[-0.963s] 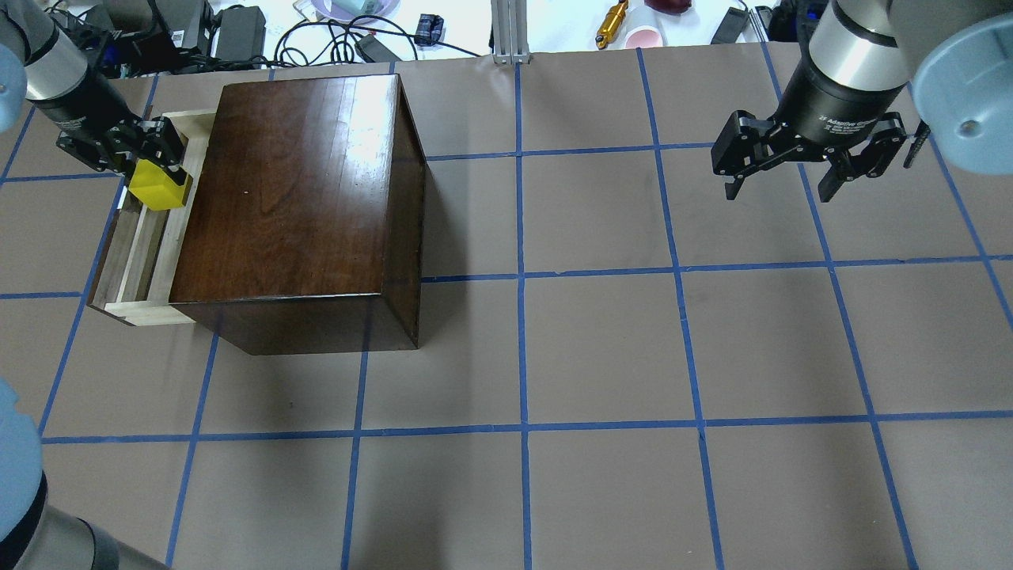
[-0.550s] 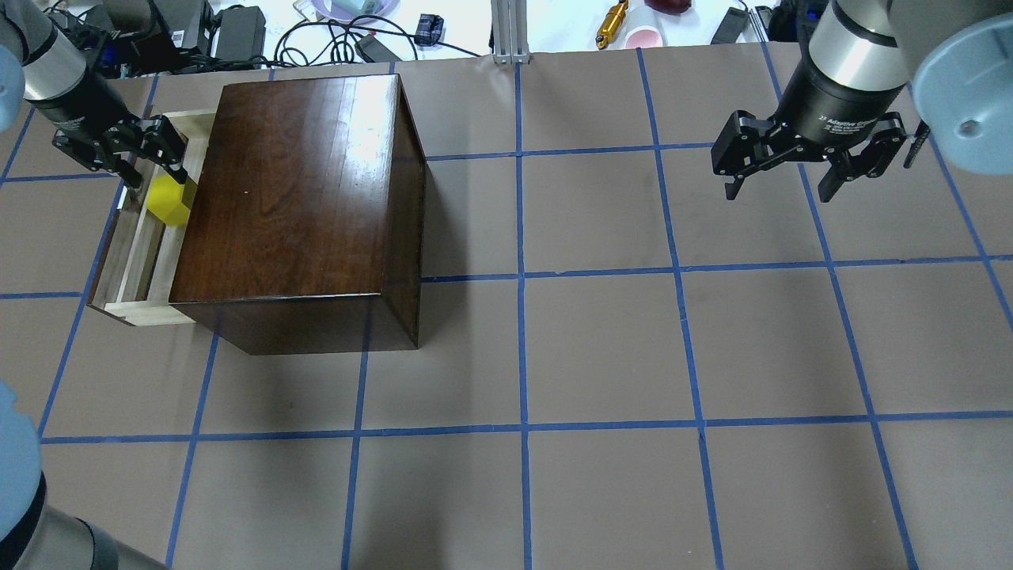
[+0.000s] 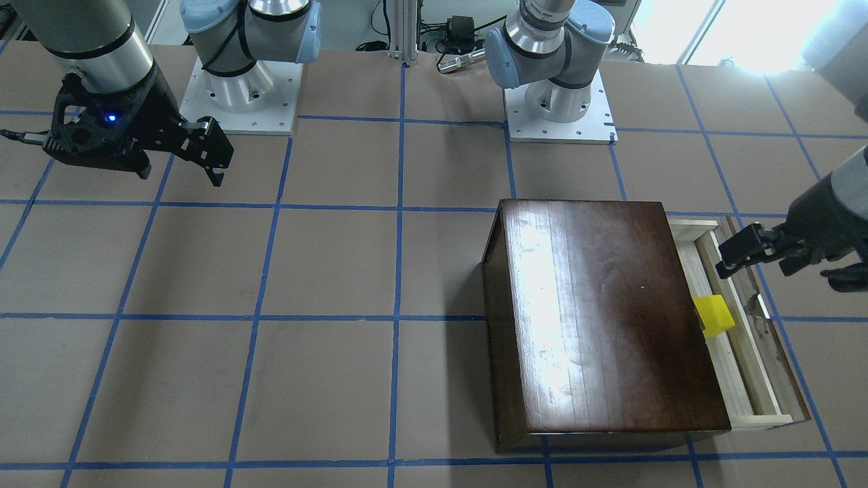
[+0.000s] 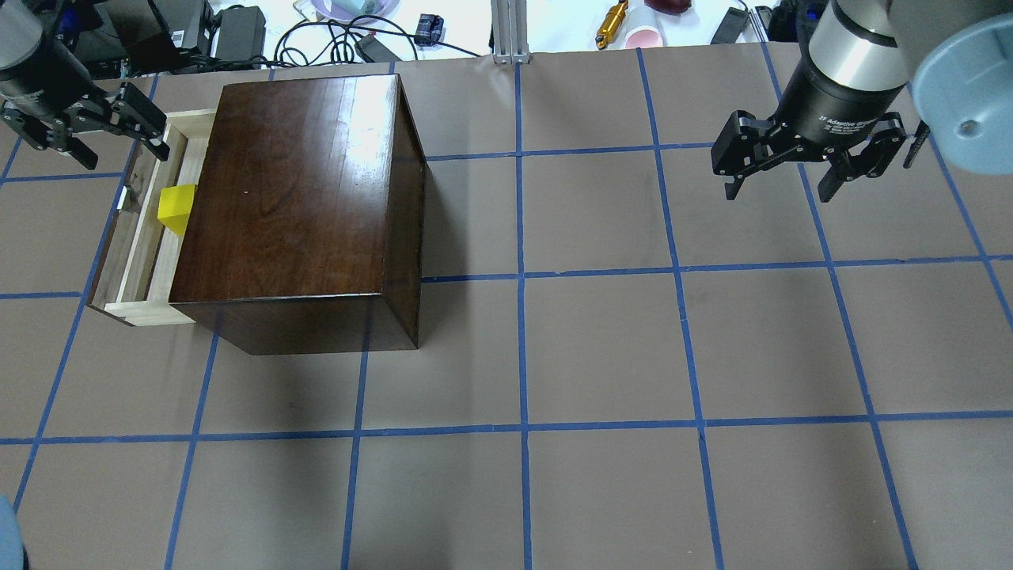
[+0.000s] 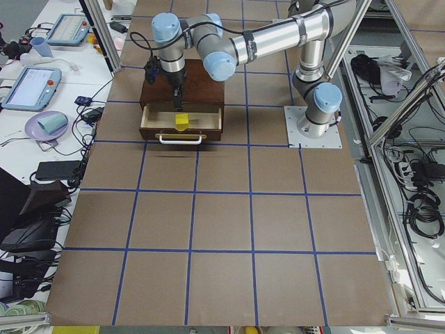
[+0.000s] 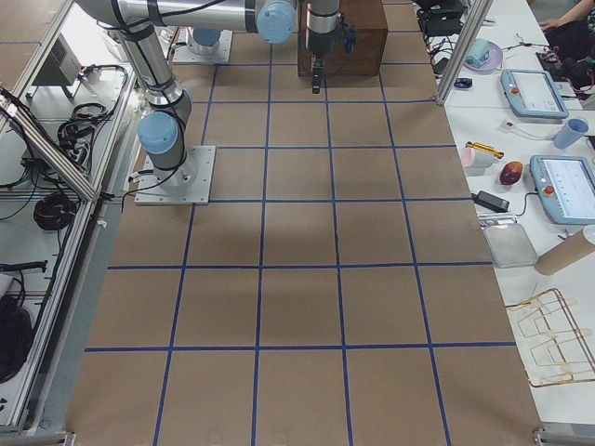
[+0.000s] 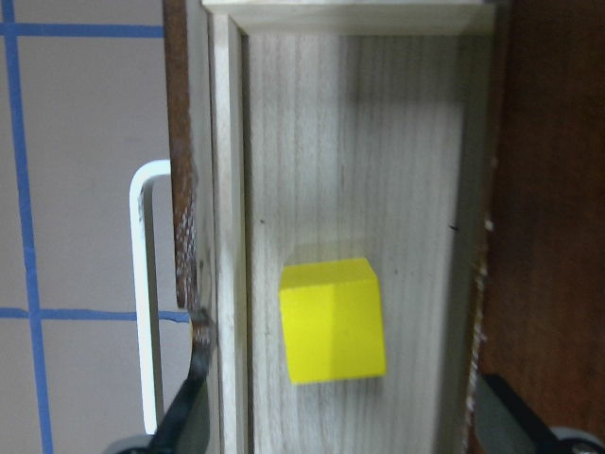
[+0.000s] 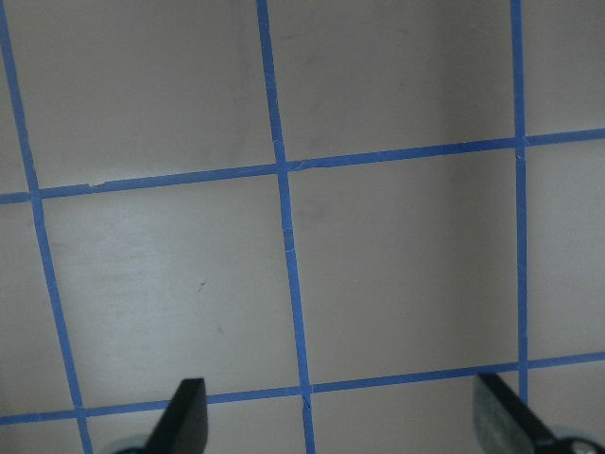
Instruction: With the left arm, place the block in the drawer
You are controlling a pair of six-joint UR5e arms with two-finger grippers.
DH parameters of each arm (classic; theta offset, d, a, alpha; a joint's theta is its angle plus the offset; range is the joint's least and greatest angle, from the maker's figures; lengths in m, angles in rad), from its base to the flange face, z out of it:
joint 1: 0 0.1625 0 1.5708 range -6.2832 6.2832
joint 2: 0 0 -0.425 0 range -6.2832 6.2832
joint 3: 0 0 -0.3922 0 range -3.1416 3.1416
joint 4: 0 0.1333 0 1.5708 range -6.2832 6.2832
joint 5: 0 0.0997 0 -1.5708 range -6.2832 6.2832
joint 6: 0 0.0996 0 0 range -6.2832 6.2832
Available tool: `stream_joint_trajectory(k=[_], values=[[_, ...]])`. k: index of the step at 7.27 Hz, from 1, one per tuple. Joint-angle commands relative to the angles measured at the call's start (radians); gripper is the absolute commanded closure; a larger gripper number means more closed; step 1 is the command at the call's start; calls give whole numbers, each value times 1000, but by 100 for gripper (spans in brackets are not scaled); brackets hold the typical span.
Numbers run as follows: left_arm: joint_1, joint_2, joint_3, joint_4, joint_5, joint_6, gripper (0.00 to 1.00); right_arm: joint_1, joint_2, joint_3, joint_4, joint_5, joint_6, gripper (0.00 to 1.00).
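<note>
The yellow block (image 4: pixel 177 208) lies loose on the floor of the open drawer (image 4: pixel 146 245), close to the front of the dark brown box (image 4: pixel 293 198). It also shows in the front view (image 3: pixel 713 316) and the left wrist view (image 7: pixel 333 320). My left gripper (image 4: pixel 123 154) is open and empty. It hangs above the drawer's far end, clear of the block, and its fingertips (image 7: pixel 184 426) straddle the drawer. My right gripper (image 4: pixel 779 190) is open and empty above bare table at the far right.
The drawer's white handle (image 7: pixel 142 293) sticks out of its dark front panel. Cables, power bricks and small items (image 4: pixel 332 32) lie beyond the table's far edge. Blue tape lines (image 4: pixel 520 277) mark a grid on the brown table.
My left gripper opened and let go of the block, which dropped into the drawer. The gripper then rose and drew back toward the far left. The right arm has not moved.
</note>
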Motion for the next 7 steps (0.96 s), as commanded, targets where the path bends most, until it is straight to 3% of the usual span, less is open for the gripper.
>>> stream_joint_trajectory(k=[1,3,5,7], values=[[-3,119,3,-91,6,-23,0,0,0,0,0,0,0,0],[-3,193,3,-171,24,-25,0,0,0,0,0,0,0,0],[-6,201,6,-198,23,-37,0,0,0,0,0,0,0,0],[-128,188,6,-189,20,-175,0,0,0,0,0,0,0,0]])
